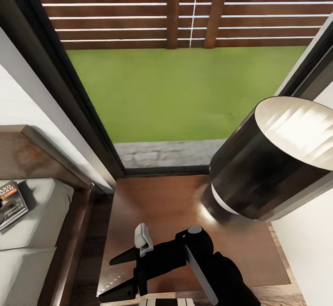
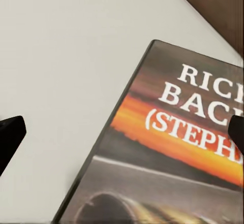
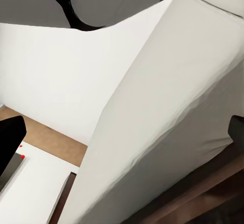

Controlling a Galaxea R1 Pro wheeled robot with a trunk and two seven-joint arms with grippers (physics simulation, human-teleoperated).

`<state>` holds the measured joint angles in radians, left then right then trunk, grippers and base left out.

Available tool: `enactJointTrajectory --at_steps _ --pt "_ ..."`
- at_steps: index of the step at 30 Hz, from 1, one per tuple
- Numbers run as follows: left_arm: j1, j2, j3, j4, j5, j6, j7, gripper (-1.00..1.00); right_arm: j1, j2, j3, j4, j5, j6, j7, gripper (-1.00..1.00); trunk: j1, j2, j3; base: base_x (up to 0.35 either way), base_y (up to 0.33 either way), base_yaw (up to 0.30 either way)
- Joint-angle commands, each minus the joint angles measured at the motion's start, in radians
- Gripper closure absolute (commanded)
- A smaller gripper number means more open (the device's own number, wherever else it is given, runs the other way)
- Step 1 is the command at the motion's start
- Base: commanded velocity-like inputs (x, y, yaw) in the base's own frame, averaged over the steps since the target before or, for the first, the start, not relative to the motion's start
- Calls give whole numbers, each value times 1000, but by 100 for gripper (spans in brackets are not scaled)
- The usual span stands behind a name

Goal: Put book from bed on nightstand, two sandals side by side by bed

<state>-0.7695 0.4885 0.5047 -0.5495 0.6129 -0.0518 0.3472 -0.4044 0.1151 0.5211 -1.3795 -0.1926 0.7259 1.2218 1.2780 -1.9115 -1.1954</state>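
Note:
The book point(image 1: 11, 203) lies flat on the bed's pale mattress point(image 1: 44, 213), near the dark headboard point(image 1: 18, 151). Close up, the book point(image 2: 173, 148) shows its dark cover, white lettering and orange band. My left gripper point(image 2: 122, 135) hovers open just above it, one black fingertip point(image 2: 10, 138) over the mattress point(image 2: 61, 56) and the other over the cover's lettering. My right gripper point(image 1: 105, 281) hangs open over the nightstand point(image 1: 162, 204), fingers pointing toward the bed, nothing between them. The sandals are out of view.
A black-shaded lamp point(image 1: 270, 162) stands on the nightstand's right half. Behind it a dark-framed window point(image 1: 60, 79) looks onto lawn and a wooden fence. A narrow gap separates the nightstand from the bed frame point(image 1: 69, 250). The right wrist view looks along the mattress side point(image 3: 168, 107).

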Motion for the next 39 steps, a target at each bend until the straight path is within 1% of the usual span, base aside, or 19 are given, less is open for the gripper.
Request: enactJointTrajectory --at_steps 1,8,31,38,39 --pt "0 0 -2 2 10 -5 -6 -100 -1 0 0 0 -5 7 -1 -100 0 0 -1 0 0 0" --pt "0 -1 -2 6 9 -5 -20 -100 0 0 0 0 -5 7 -1 -100 0 0 -1 0 0 0" --pt "0 -7 -2 3 8 -8 -19 -100 -1 0 0 0 -5 7 -1 -100 0 0 -1 0 0 0" --pt "-1 -7 -3 3 8 -8 -20 -100 -1 0 0 0 -5 7 -1 -100 27 -49 -22 0 0 0" --pt "-1 -7 -3 3 8 -9 -20 -100 -1 0 0 0 -5 7 -1 -100 27 -49 -22 0 0 0"
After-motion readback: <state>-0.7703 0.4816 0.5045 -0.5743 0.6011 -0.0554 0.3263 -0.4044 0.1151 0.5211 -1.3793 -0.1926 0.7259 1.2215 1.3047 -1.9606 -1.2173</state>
